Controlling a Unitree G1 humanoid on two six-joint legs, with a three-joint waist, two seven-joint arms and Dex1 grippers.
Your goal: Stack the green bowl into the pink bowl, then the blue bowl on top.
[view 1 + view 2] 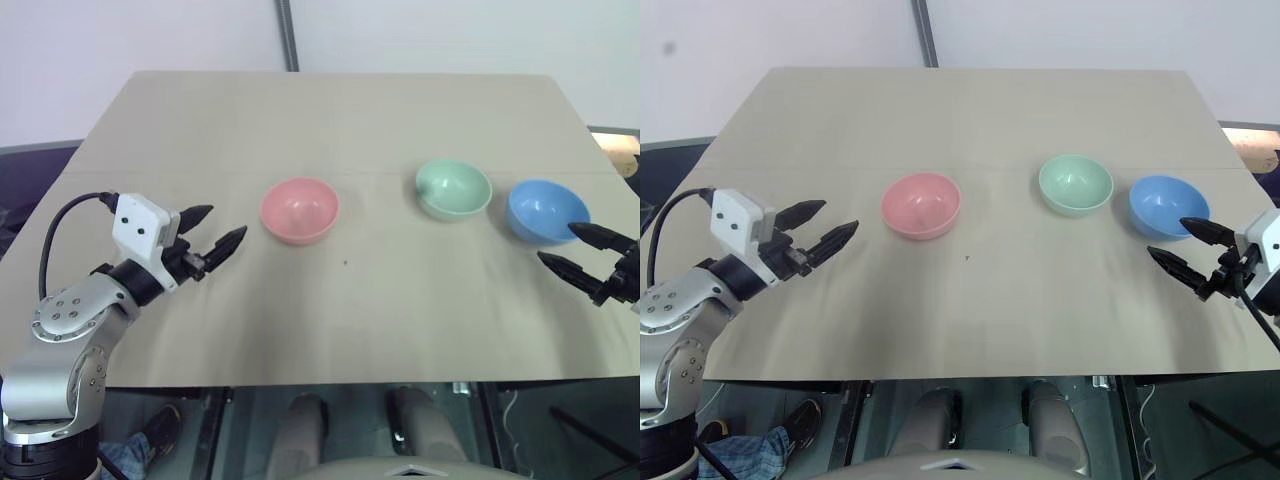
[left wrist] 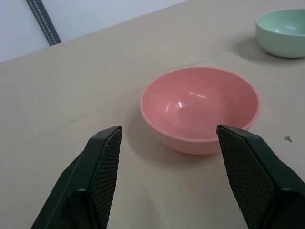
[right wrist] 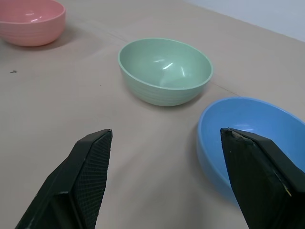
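A tan table [image 1: 330,330] stands before a white wall. Three bowls sit upright, mouths up, in a row across it: pink bowl [image 1: 299,210], green bowl [image 1: 453,189], blue bowl [image 1: 547,211], none stacked. The left gripper [image 1: 220,228] points level toward the pink bowl, jaws apart and empty. The right gripper [image 1: 578,250] hovers just beside the blue bowl, jaws wide apart and empty.

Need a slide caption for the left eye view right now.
Open left gripper faces pink bowl; open right gripper beside blue bowl; green bowl between, unstacked.
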